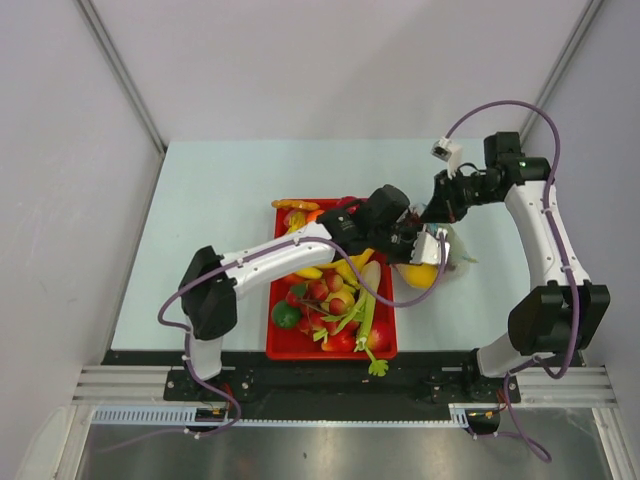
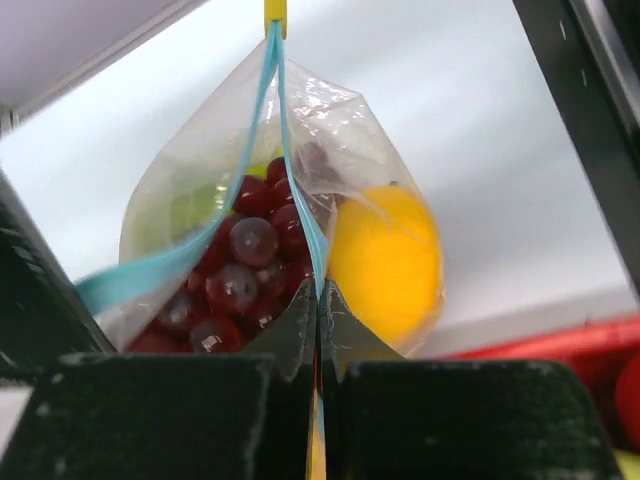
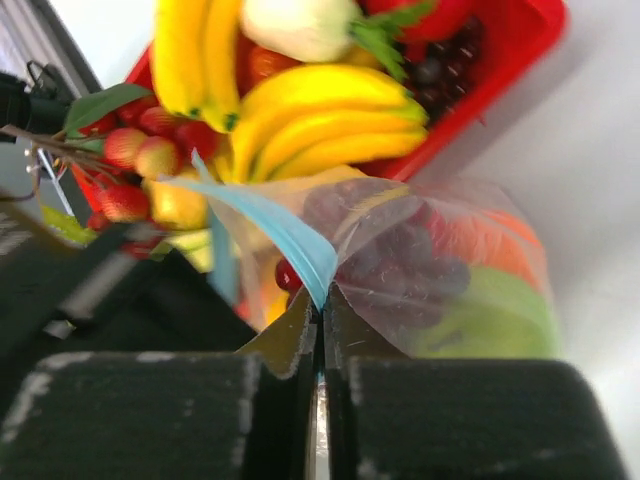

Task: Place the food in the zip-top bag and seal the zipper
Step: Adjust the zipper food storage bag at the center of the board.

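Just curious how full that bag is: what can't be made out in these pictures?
Top view: clear crinkly plastic zip-top bag, partly covered by left end effector; contents too small to count.
Left wrist view: bag's bottom hidden behind black fingers; green item behind glossy red grapes, blurred.
Right wrist view: dark blur, unidentifiable.

Top view: my left gripper (image 1: 432,240) covers part of the zip-top bag (image 1: 458,256). Left wrist: zipper (image 2: 270,100) runs off top edge, bag bottom hidden behind my fingers (image 2: 150,420). Right wrist: red tray (image 3: 520,50) cut by top edge.
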You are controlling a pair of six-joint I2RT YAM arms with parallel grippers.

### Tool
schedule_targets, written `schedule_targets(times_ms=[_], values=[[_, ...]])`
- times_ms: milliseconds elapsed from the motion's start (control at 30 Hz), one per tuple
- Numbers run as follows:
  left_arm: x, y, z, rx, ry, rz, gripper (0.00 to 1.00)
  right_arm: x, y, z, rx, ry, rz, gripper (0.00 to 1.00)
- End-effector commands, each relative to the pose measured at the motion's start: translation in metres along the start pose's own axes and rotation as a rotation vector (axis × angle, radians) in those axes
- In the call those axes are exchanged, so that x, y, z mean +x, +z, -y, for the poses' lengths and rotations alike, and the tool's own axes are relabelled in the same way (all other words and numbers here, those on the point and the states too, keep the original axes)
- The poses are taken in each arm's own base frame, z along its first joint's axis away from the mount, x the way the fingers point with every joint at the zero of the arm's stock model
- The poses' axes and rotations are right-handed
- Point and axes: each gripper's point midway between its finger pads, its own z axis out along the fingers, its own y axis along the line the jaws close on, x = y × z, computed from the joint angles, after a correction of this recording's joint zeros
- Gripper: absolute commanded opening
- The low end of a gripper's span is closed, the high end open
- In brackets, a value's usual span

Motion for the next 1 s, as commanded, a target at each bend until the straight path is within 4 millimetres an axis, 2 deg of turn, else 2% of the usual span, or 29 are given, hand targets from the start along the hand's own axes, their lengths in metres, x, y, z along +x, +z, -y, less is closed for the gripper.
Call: schedule_targets(times_ms=[0,33,67,100,133,200,233,267,333,367,467,533,567,600,667,733,833,967], values=[[-0.034,-0.024,-0.063,-0.262,-0.26,0.174,0.0,-0.016,-0.004,-0.024,-0.008,-0.121,0.047,0.26],[-0.029,-0.023,-0.063,-0.259,-0.327,0.176,0.0,-0.016,-0.012,-0.016,0.028,-0.115,0.059,0.42],[-0.022,-0.025,-0.066,-0.263,-0.357,0.171,0.0,-0.017,-0.019,-0.02,0.042,-0.135,0.078,0.62],[-0.018,-0.025,-0.069,-0.269,-0.379,0.177,0.0,-0.018,-0.033,-0.009,0.085,-0.115,0.112,0.95],[-0.013,-0.025,-0.068,-0.268,-0.422,0.181,0.0,-0.017,-0.05,0.004,0.135,-0.09,0.15,1.0],[-0.01,-0.031,-0.076,-0.271,-0.454,0.209,0.0,-0.021,-0.076,0.003,0.173,-0.13,0.225,1.0],[-0.011,-0.033,-0.079,-0.27,-0.484,0.223,0.0,-0.016,-0.095,0.013,0.23,-0.119,0.256,1.0],[-0.01,-0.037,-0.083,-0.269,-0.49,0.237,0.0,-0.012,-0.104,0.007,0.244,-0.171,0.264,1.0],[-0.01,-0.042,-0.085,-0.273,-0.491,0.246,0.0,0.002,-0.117,0.013,0.292,-0.17,0.27,1.0],[-0.01,-0.044,-0.085,-0.268,-0.489,0.247,0.0,0.01,-0.12,0.008,0.298,-0.172,0.261,1.0],[-0.006,-0.046,-0.078,-0.244,-0.475,0.233,0.0,0.033,-0.121,0.01,0.297,-0.197,0.244,0.95],[-0.004,-0.049,-0.071,-0.223,-0.449,0.23,0.0,0.041,-0.116,0.011,0.271,-0.226,0.267,0.92],[-0.005,-0.049,-0.064,-0.191,-0.432,0.236,0.0,0.042,-0.119,0.015,0.283,-0.239,0.284,0.9],[0.002,-0.048,-0.057,-0.177,-0.398,0.219,0.0,0.042,-0.119,0.017,0.283,-0.265,0.297,0.88],[0.001,-0.052,-0.049,-0.163,-0.365,0.22,0.0,0.04,-0.117,0.022,0.272,-0.292,0.338,0.79],[0.011,-0.05,-0.038,-0.143,-0.349,0.187,0.0,0.035,-0.115,0.022,0.241,-0.326,0.372,0.76],[0.015,-0.048,-0.032,-0.135,-0.341,0.173,0.0,0.033,-0.107,0.021,0.194,-0.36,0.378,0.78],[0.015,-0.046,-0.03,-0.124,-0.341,0.174,0.0,0.039,-0.088,0.001,0.09,-0.404,0.347,0.79]])
